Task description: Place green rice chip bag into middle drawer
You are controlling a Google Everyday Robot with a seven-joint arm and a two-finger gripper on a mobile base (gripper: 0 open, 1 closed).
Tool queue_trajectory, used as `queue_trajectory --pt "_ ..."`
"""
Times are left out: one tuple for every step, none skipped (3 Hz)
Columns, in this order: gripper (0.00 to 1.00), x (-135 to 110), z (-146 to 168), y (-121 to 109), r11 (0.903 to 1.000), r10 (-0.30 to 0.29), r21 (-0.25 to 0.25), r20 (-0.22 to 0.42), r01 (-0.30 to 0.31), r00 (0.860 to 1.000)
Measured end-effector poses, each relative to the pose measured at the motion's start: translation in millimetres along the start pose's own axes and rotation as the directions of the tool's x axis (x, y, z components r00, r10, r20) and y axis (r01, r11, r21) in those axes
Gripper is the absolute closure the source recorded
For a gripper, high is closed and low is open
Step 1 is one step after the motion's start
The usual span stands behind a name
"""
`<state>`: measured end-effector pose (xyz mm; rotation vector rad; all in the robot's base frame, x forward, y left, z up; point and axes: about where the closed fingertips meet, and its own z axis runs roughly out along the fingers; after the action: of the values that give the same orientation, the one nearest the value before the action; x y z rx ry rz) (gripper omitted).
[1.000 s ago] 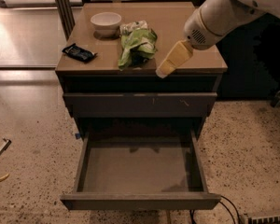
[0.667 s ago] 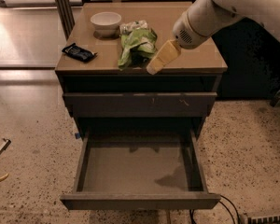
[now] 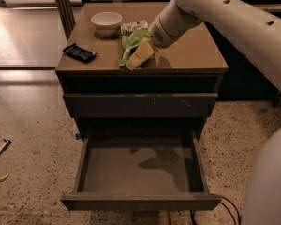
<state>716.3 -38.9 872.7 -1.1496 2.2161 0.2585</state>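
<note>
The green rice chip bag (image 3: 130,42) lies crumpled on the cabinet top (image 3: 192,55), just to the right and in front of the white bowl. My gripper (image 3: 141,55) hangs from the arm coming in from the upper right. It sits at the bag's right front edge, overlapping it, near the front of the top. The middle drawer (image 3: 140,170) is pulled out wide below, its flat grey floor bare with the arm's shadow on it.
A white bowl (image 3: 107,21) stands at the back of the top, with a small rolled white-and-green packet (image 3: 133,27) beside it. A flat black packet (image 3: 78,53) lies at the left edge. A shut drawer front (image 3: 140,105) with pale scratches is above the open drawer.
My gripper has moved left across the cabinet top and now overlaps the bag's right front edge. The bag and drawer have not moved.
</note>
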Motion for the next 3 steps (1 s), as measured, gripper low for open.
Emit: queue_trajectory --pt "0.0 -24.8 36.0 5.1 0.9992 -0.004 -0.041 0.003 0.004 1.0" --pt "0.18 -42.8 62.6 12.8 0.9985 -0.023 -0.05 -0.011 0.022 1.0" --pt "0.42 -50.0 77.4 18.3 0.9983 -0.042 -0.041 -0.032 0.041 0.999"
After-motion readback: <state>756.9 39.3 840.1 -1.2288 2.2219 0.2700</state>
